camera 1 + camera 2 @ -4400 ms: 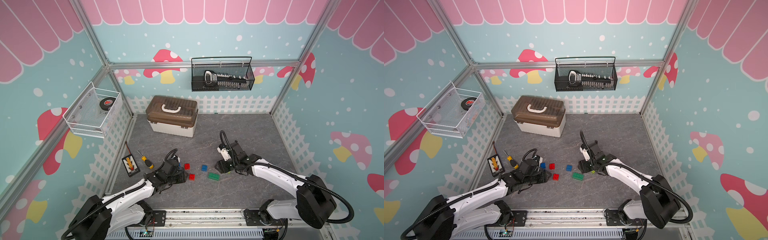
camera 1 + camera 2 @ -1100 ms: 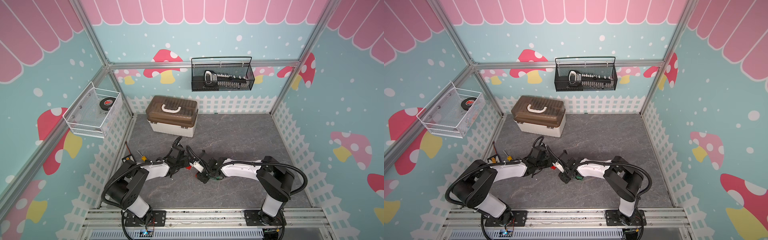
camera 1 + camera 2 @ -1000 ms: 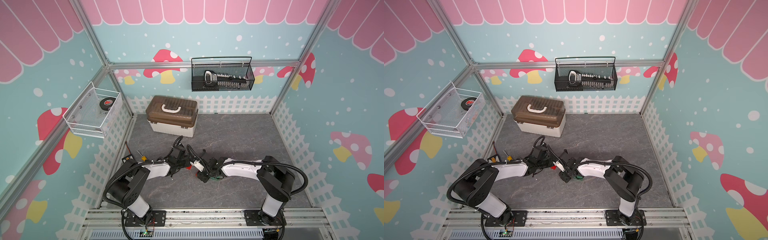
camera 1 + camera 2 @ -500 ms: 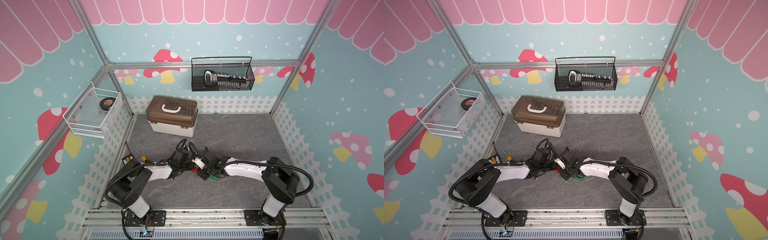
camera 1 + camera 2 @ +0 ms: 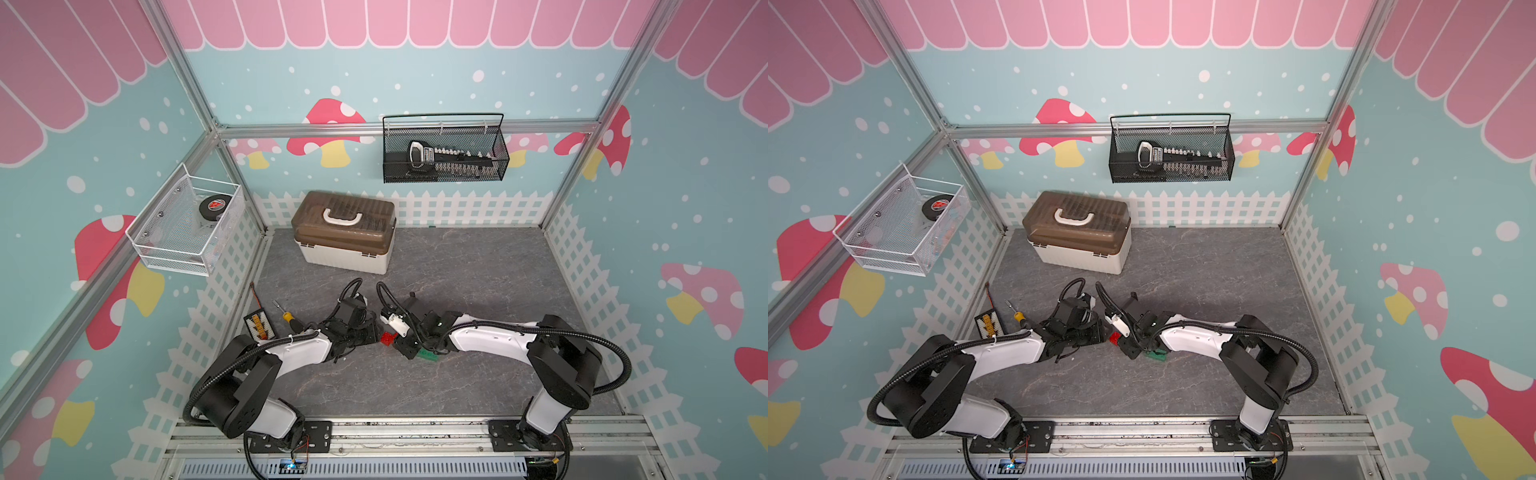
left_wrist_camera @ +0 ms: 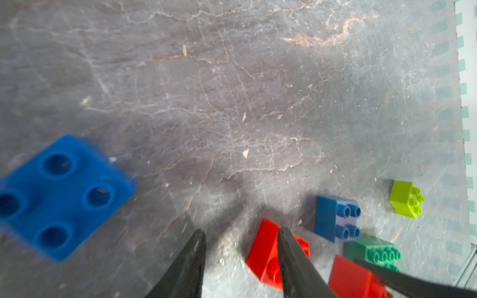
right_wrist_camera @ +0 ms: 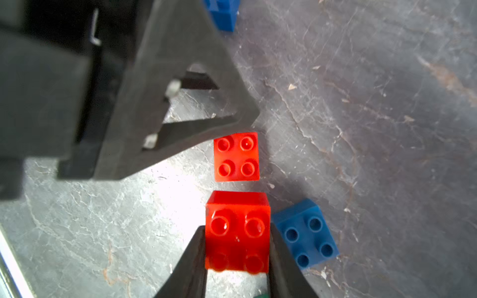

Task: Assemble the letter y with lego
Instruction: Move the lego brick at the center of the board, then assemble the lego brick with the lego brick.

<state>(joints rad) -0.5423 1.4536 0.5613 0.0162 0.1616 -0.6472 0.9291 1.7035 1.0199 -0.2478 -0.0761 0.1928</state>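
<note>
Grey stone floor (image 5: 478, 266), loose lego (image 6: 335, 219), toolbox (image 5: 343, 253), screwdriver (image 5: 287, 316)

Brown-lidded toolbox (image 5: 343, 237), yellow-handled screwdriver (image 5: 287, 316)

The red brick (image 7: 237, 232) was smooth, glossy plastic, as was the blue brick (image 7: 305, 234). The tabletop (image 7: 361, 129) looked like matt, veined grey stone, scuffed. The fingers (image 7: 188, 265) were matt black plastic.

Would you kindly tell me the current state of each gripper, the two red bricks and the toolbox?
left gripper: open, empty.
right gripper: shut on held red brick.
held red brick: clamped between the fingers, studs showing.
loose red brick: lying free, studs up, joined to nothing.
toolbox: lid closed.
</note>
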